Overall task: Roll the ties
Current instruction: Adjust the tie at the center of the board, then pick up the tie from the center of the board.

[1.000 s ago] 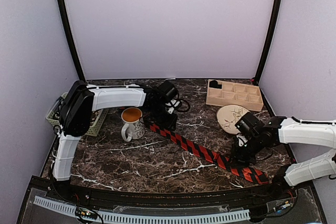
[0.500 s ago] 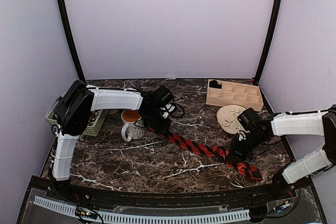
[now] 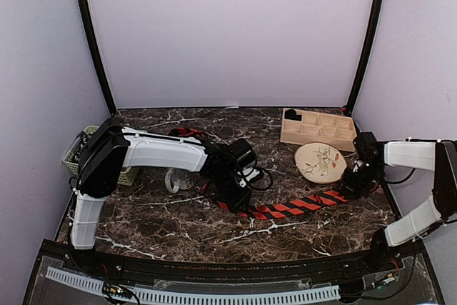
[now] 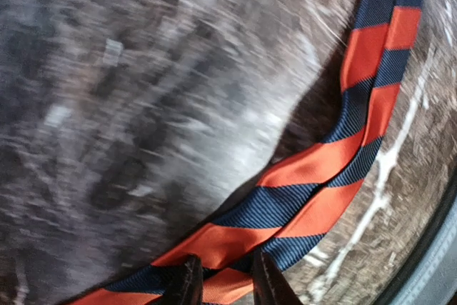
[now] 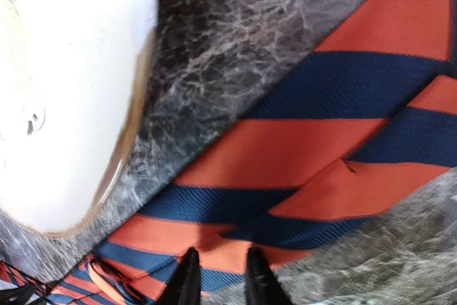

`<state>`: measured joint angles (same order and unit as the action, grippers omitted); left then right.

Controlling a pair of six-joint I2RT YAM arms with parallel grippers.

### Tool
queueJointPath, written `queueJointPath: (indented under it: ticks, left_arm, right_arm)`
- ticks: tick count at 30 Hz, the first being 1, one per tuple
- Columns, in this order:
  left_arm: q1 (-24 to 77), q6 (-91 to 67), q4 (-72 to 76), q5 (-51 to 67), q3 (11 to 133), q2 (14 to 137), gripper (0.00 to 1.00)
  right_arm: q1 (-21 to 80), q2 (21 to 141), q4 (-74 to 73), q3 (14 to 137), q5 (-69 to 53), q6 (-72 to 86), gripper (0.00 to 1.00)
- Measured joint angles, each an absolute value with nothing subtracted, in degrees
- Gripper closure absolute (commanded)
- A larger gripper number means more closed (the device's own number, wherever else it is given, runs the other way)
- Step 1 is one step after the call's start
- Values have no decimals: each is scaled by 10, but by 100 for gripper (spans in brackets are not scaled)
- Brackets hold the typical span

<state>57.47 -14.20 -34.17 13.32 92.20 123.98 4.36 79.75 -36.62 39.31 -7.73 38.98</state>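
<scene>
Table (image 3: 178, 230): dark brown marble pattern, white veins, glossy. Pale lilac walls (image 3: 228, 33) close it on three sides.

Striped tie (image 3: 285, 210): ribbed woven fabric with orange-red and dark navy diagonal bands. It lies on the table in a shallow sagging curve from one set of fingers to the other.

Left gripper (image 4: 225, 282): fingers narrow, tie band between the tips. This view is blurred, so the grip is probable only.

Right gripper (image 5: 220, 280): fingers narrow, pinching a folded, wider stretch of the tie.

Round cream plate (image 5: 64, 98): smooth, tan-edged, just beside the right fingers.
</scene>
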Motion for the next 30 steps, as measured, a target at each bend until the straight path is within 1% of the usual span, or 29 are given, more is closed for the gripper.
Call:
queueJointPath:
  ticks: [2,4,6,8,10,11,16,21,24,30]
  left_arm:
    - [582,-142,-348,154,922,1240,65]
    - [585,-141,-359,173,926,1240,59]
    - [583,-139,-374,184,933,1240,49]
    - [571,-138,-384,196,948,1239,36]
    - [541,-143,-382,213,966,1234,23]
    - [519,-149,-378,220,973,1228,21]
    - [371,-181,-366,209,1031,1189,21]
    - [239,-245,-351,137,1040,1144,21]
    - [209,-293,-345,98,1024,1127,24]
    - [210,-404,-378,27,989,1127,33]
  right_arm:
    - [38,783,-382,396,-68,374,64]
    - [39,766,-389,400,-74,363,54]
    - [40,745,-389,404,-91,353,47]
    - [46,723,-383,407,-114,342,43]
    - [56,705,-377,408,-133,343,41]
    - [64,697,-373,408,-143,343,40]
    - [91,670,-352,409,-182,351,40]
    - [119,663,-331,419,-196,366,40]
    - [127,663,-324,430,-197,372,40]
    - [130,669,-315,446,-198,376,41]
